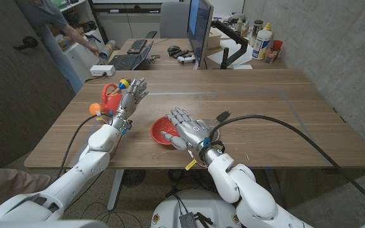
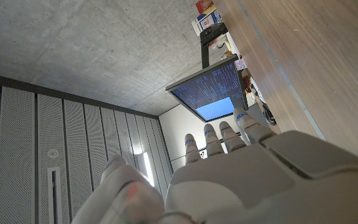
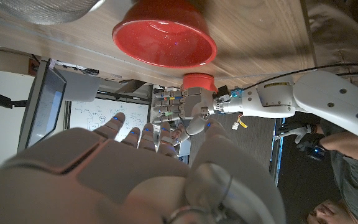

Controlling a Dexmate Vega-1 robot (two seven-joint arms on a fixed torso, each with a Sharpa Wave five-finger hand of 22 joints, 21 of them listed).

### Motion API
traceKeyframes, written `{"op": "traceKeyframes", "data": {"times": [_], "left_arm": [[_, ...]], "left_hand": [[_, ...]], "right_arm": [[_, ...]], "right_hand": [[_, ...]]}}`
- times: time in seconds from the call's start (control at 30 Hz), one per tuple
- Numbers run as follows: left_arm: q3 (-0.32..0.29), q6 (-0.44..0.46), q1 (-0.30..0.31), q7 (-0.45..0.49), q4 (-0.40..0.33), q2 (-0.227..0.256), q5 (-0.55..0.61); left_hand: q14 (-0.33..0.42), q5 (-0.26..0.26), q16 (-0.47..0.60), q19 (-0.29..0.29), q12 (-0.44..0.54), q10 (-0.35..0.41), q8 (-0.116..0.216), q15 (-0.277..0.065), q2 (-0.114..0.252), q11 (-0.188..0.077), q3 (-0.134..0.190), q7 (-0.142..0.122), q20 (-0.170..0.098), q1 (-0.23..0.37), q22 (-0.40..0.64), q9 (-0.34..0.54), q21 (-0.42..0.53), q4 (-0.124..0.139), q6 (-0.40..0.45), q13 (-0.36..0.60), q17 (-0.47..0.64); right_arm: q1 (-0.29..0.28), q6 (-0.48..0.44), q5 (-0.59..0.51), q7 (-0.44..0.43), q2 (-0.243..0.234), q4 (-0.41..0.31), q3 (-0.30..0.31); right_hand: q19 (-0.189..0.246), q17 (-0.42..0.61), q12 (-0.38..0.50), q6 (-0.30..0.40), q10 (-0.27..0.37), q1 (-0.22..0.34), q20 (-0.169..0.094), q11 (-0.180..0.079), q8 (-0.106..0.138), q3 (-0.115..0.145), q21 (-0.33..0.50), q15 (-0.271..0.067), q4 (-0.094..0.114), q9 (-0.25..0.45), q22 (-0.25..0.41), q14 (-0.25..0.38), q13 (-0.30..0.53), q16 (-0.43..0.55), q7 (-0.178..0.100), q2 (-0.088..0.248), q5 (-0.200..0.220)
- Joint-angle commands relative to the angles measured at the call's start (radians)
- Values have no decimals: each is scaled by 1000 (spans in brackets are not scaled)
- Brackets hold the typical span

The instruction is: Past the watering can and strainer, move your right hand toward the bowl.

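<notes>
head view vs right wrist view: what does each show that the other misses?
Head view alone: the right hand sits over the red bowl's right side, with an orange ball by the left hand. It also takes in the monitor's desk clutter and a person's arm at the back. Clearer in the right wrist view: a metal strainer's mesh beside the bowl. Both share: bowl, both hands, red watering can, monitor.
</notes>
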Motion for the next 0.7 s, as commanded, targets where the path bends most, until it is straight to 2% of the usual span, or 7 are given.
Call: {"op": "traceKeyframes", "data": {"times": [0.03,0.13,0.43,0.7], "left_arm": [[1,-24,-7,-38,32,-3,-17],[-1,-25,-5,-43,32,1,-20],[-6,-38,-9,-53,50,6,-21],[-1,-38,-16,-73,63,3,-27]], "left_hand": [[-8,9,1,1,1,0,5,-46,-3,-4,-6,-4,-8,14,4,3,3,0,8,3,2],[-7,9,1,1,1,1,5,-46,-3,-5,-6,-4,-8,14,4,3,3,0,8,3,2],[-6,10,2,4,1,0,12,-49,-2,-6,-9,-17,-10,15,4,3,4,-1,28,3,2],[-5,10,2,5,1,1,10,-49,-2,-5,-10,-10,-11,16,4,3,4,-1,27,3,2]], "right_arm": [[18,-22,9,-26,38,61,-38],[33,-44,-36,-14,52,80,-65],[58,-50,-11,-21,76,124,-90],[87,-60,-10,3,93,148,-124]], "right_hand": [[4,3,5,-8,-3,8,3,-3,-3,16,7,-13,6,4,4,-35,4,8,-4,16,-2],[5,3,5,-9,-4,8,2,-2,-4,18,7,-13,7,4,4,-35,4,8,-3,14,-3],[3,3,3,-14,-9,12,1,-1,-5,28,5,-14,8,4,4,-37,4,7,-4,14,-5],[-1,3,0,-17,-15,15,1,2,-6,37,3,-11,9,4,4,-40,4,5,-2,14,-6]]}}
